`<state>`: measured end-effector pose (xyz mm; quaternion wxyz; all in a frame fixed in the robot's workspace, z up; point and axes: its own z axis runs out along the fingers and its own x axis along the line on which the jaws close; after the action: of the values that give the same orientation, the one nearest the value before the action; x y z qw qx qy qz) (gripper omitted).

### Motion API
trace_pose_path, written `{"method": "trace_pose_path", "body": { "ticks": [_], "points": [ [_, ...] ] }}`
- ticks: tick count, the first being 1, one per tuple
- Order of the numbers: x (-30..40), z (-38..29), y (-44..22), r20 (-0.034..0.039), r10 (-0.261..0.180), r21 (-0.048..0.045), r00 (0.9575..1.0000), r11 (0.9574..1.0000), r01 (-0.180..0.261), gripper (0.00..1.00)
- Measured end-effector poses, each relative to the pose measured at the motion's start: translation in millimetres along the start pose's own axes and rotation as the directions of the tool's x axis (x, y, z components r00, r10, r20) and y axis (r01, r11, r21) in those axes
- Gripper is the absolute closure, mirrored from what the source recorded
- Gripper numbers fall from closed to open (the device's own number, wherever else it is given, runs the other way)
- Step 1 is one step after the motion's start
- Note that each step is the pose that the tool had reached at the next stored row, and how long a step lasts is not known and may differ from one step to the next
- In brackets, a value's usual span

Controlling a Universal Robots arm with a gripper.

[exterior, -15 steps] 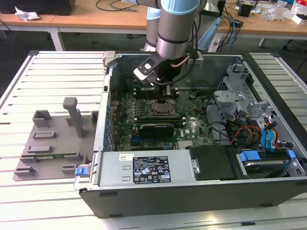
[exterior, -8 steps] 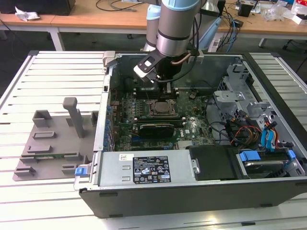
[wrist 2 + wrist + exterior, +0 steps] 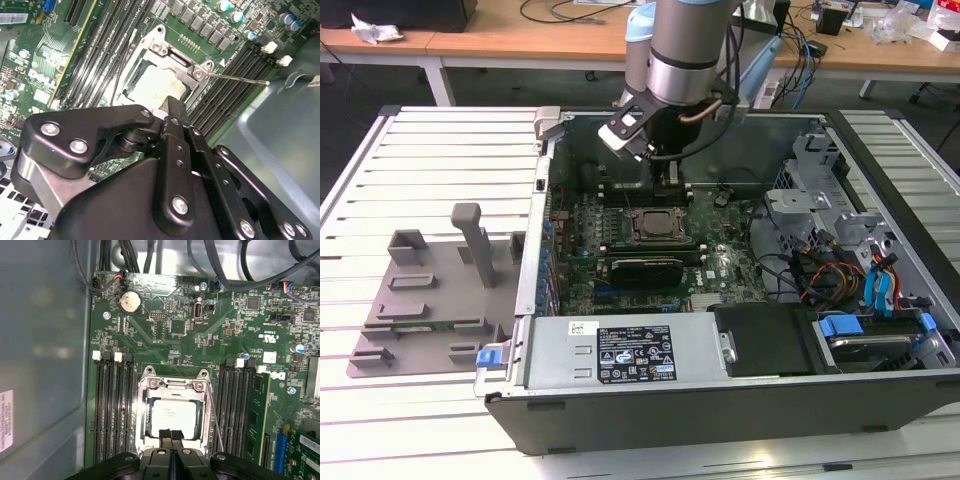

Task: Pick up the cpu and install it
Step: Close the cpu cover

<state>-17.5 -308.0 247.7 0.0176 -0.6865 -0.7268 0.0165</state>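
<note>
While the cpu (image 3: 173, 412) lay seated in the motherboard socket (image 3: 172, 385) | gripper (image 3: 171, 433) hung over its edge | fingers pressed together, holding nothing.

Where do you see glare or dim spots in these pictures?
First wrist view: the cpu gleams pale beside the dark end effector, and the case wall carries hazy reflections. Exterior view: the slatted table is bright, the case interior dimmer.

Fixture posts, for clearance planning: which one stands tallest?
The slim capped post between two low brackets; every other upright is squat.
</note>
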Motion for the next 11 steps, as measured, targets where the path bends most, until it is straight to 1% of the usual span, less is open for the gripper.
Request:
{"method": "trace_pose_path", "body": {
  "ticks": [1,3,4,5,11],
  "points": [
    [0.0,-4.1,-0.2,-0.0002,0.000,-0.0001,1.0000,1.0000,0.000,0.89],
    [0.1,-8.2,-0.4,-0.0001,0.000,0.0000,1.0000,1.0000,0.000,0.89],
    [0.0,-13.0,-0.6,0.0000,0.000,0.0000,1.0000,1.0000,0.000,0.89],
    [0.1,-15.2,-0.7,0.0000,0.000,0.0000,1.0000,1.0000,0.000,0.89],
    [0.1,-16.0,-0.7,0.0000,0.000,-0.0001,1.0000,1.0000,0.000,0.89]
  ]
}}
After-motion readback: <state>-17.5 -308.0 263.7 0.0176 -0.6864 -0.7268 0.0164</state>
